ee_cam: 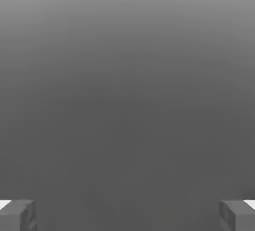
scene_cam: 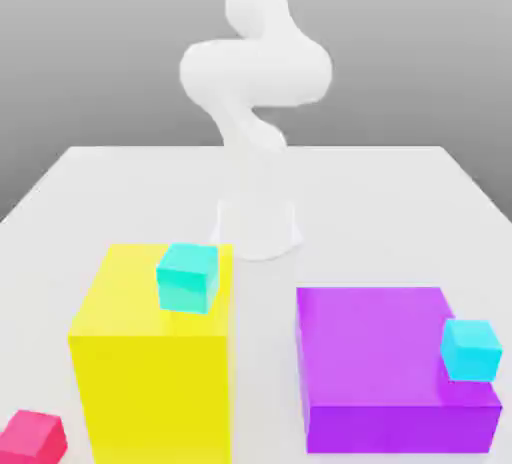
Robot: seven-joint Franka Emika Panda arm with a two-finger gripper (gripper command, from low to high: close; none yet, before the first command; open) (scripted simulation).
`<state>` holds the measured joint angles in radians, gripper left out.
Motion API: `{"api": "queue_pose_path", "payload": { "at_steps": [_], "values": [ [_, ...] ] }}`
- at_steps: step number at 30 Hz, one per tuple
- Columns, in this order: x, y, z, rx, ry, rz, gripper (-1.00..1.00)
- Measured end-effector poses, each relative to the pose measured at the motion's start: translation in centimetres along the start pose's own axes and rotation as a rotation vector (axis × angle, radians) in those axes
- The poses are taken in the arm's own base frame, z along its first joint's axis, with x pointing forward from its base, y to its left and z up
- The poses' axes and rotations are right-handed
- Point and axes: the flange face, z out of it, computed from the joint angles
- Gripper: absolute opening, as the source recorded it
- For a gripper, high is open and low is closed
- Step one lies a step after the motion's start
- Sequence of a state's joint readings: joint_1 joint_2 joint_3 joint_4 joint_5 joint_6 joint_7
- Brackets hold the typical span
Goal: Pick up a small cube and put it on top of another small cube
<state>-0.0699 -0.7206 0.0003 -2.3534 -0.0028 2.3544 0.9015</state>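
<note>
The jaws stand wide apart, holding nothing, against plain grey. Well away from them, a cyan cube sits on the yellow block, another cyan cube on the purple block.

One small cyan cube sits upright on top of the tall yellow block, by its right edge. A second cyan cube, the same size, rests on the low purple block, by its near right corner.
</note>
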Motion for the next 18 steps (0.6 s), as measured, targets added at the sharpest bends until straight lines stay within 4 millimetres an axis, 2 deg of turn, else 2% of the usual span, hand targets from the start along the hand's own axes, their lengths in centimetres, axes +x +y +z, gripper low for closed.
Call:
{"api": "queue_pose_path", "payload": {
  "at_steps": [4, 6, 9, 14, 18],
  "values": [
    [2.1, 6.2, 10.1, -0.169, -0.013, 0.291, 0.0],
    [2.7, 10.0, 14.3, -0.248, -0.013, 0.433, 0.0],
    [2.8, 16.4, 19.5, -0.362, -0.006, 0.644, 0.0],
    [0.9, 28.0, 25.8, -0.547, 0.021, 1.001, 0.0],
    [-2.6, 37.3, 28.5, -0.694, 0.056, 1.293, 0.0]
  ]
}}
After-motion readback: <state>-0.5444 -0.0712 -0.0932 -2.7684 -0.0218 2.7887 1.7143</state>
